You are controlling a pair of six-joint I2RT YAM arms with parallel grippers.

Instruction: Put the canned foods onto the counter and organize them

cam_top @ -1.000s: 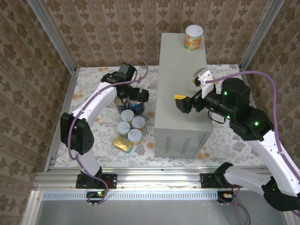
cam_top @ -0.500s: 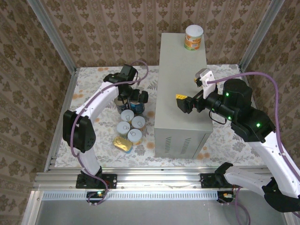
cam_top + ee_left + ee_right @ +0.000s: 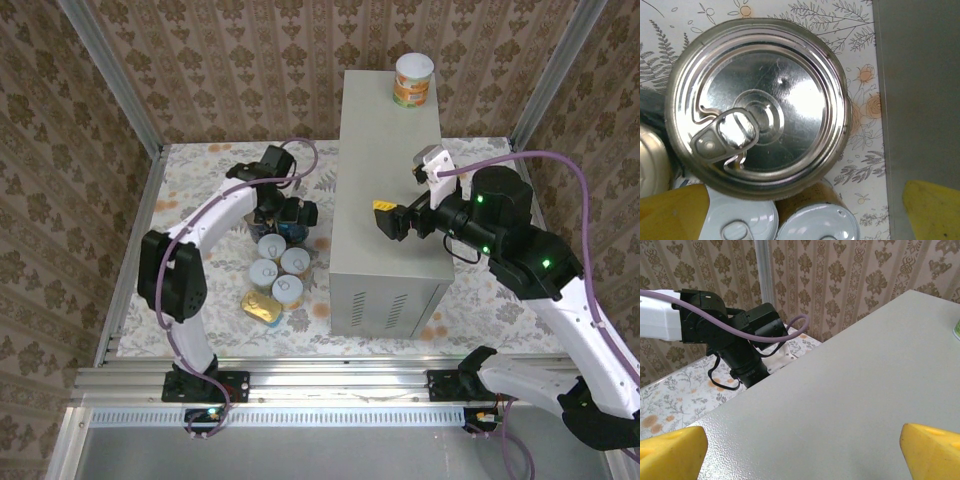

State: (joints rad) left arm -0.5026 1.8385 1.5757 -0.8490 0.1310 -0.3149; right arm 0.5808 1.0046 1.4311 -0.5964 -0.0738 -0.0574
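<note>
Standing tallest, the smooth grey-beige counter (image 3: 390, 170) carries one yellow can (image 3: 413, 80) at its far end; the right gripper (image 3: 386, 221) hovers over its top, jaws wide and empty. Since a second ago the left gripper (image 3: 285, 212) has edged downward (jaws spread, holding nothing) above a ribbed silver pull-tab can (image 3: 757, 107), other tins (image 3: 283, 262) partly hidden beside it.

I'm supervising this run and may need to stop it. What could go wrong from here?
The open left gripper hangs over a silver-topped can with white-lidded cans crowded beside it; a descending finger could hit a neighbour. Its other finger sits close to the counter wall and might scrape it.
</note>
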